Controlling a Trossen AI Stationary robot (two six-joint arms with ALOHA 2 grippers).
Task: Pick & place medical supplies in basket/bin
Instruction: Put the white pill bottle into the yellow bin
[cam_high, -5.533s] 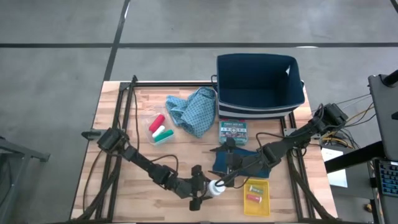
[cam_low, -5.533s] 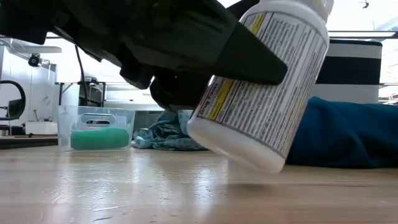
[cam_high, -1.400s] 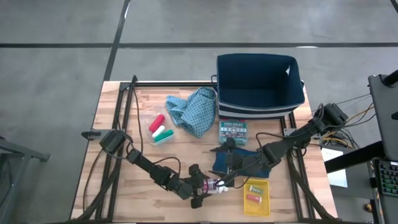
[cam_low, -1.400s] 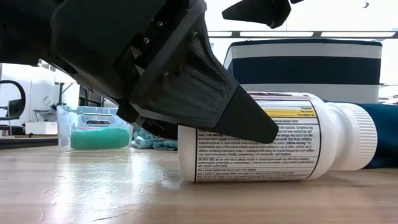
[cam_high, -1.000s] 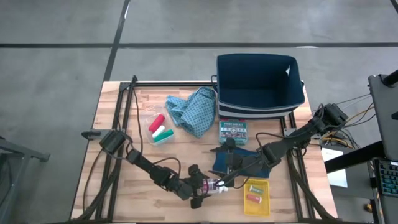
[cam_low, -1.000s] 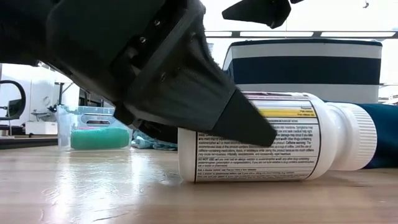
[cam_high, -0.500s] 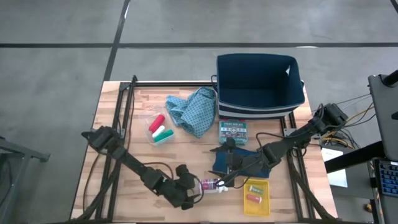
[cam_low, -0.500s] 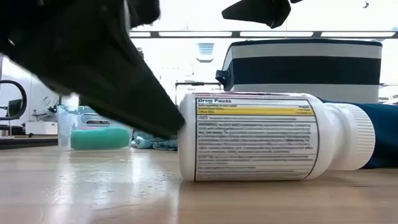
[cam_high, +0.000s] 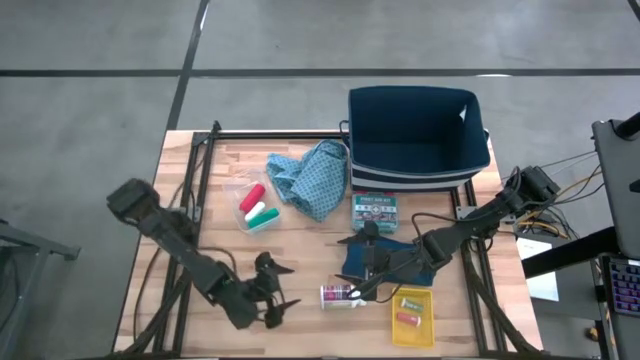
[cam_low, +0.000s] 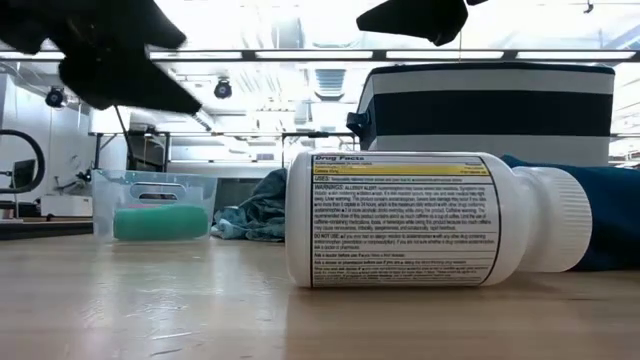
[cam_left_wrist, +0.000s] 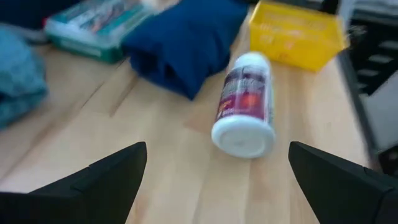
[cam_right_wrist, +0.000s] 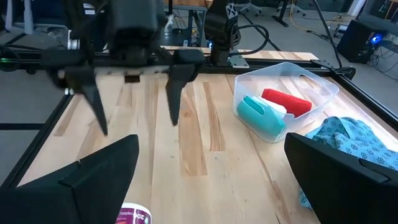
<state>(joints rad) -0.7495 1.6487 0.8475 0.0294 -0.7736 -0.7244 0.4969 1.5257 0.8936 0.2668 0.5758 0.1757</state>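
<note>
The white pill bottle (cam_high: 338, 295) lies on its side on the table near the front edge, cap toward the right (cam_low: 400, 220) (cam_left_wrist: 245, 102). My left gripper (cam_high: 280, 288) (cam_left_wrist: 217, 180) is open, raised to the left of the bottle and clear of it. My right gripper (cam_high: 350, 266) (cam_right_wrist: 211, 180) hangs open above the dark teal folded cloth (cam_high: 400, 265). Red, white and green cylinders lie in a clear tray (cam_high: 257, 208) (cam_right_wrist: 283, 106). The light-blue patterned cloth (cam_high: 310, 178) lies beside the navy basket (cam_high: 418, 172).
A teal box (cam_high: 375, 212) lies in front of the basket. A yellow tray (cam_high: 412, 312) with small items sits at the front right, next to the bottle. Bare wood lies along the table's left side (cam_high: 200, 230).
My left gripper, open throughout, has drawn back from around the pill bottle toward the table's left edge and has risen. The bottle stays lying on its side on the table, now free of the fingers. My right arm has kept still.
</note>
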